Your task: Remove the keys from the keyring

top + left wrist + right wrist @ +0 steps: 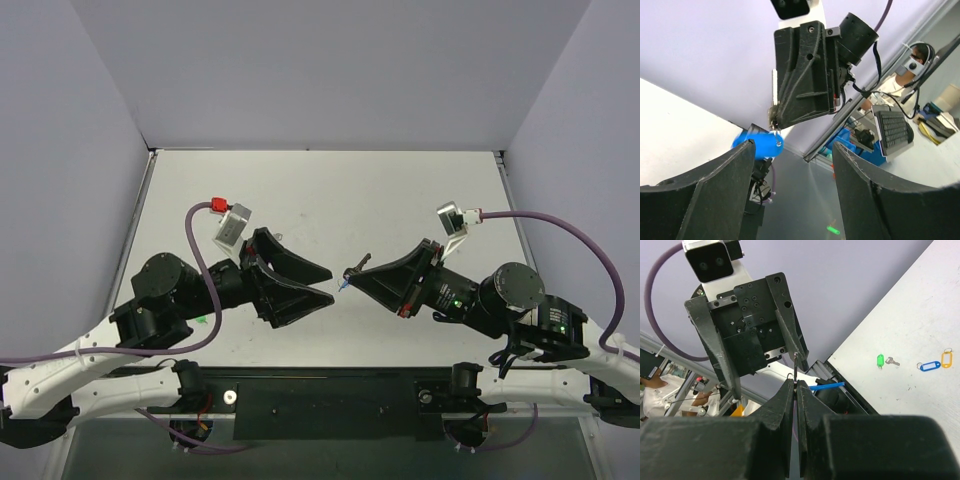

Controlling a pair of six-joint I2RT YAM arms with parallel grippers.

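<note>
The right fingers (776, 410) are pressed fully together, and the keyring (796, 367) is pinched at their tips, held up above the table (900, 315). A blue tag (759, 145) is hung from that ring, just off the right fingertips. The left fingers (715, 192) are spread wide and nothing is held in them. The tag is found directly ahead of them, close to the tip of one finger rather than centred in the gap, so the left arm is judged the one placed to take it. From the right wrist the tag is seen edge-on, its long axis running across the line of the right fingers. It is a small oblong of bright blue plastic; its key can be seen, dark, beside the right fingertips. Well apart on the table, a green-tagged key (882, 360), a second blue tag (927, 366) and a yellow tag (946, 358) are laid.
</note>
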